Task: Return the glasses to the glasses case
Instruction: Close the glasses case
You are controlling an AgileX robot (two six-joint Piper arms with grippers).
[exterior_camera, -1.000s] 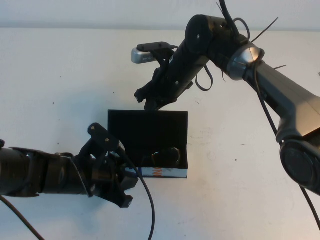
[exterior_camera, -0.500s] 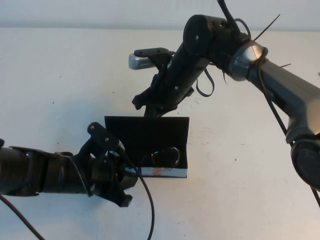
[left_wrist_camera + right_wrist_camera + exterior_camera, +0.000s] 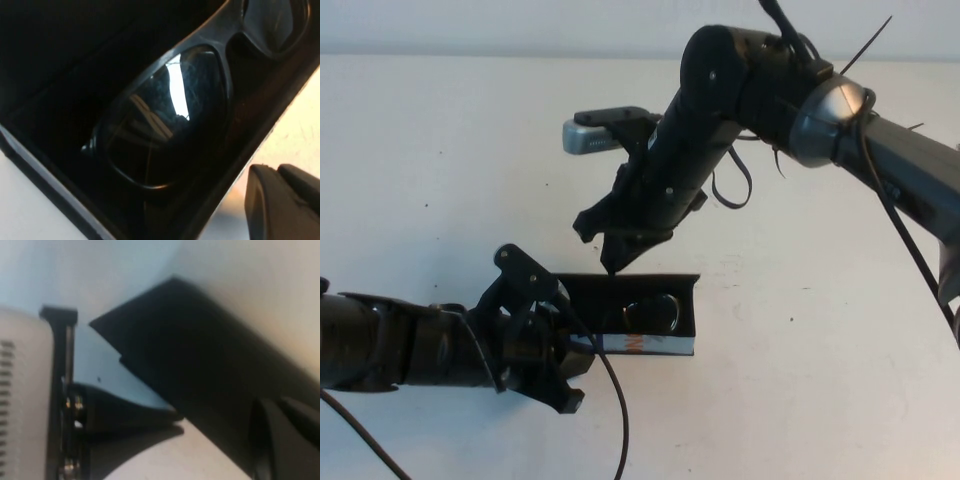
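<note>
High view: a white bench (image 3: 440, 170) carries the glasses case (image 3: 642, 318), a black box with a white printed front, just below the centre. The glasses (image 3: 655, 312) already lie inside it. The black lid tilts well forward over the box, partly shut. The right gripper (image 3: 610, 245) hangs at 12 o'clock from the case, just above the lid's back edge, tips pointing down; whether it is spread or pressed together cannot be told here. The left gripper (image 3: 555, 365) sits at 9 o'clock from the case, against its left front corner; its fingers are closed at the corner, holding the case steady.

Left wrist view: the glasses (image 3: 165, 115) rest on the black lining, one lens filling the view, with the case wall (image 3: 45, 172) close by.

Right wrist view: the black lid (image 3: 210, 370) slants across the picture, and one dark fingertip shows at the edge.

Risk, as a judgement: a push on the lid could slide the light case across the bench if the left gripper's brace slips, or the lid could press on the frame if the glasses sit high. The left gripper near the front corner may hinder full closing. A cable (image 3: 612, 420) trails beside it.
</note>
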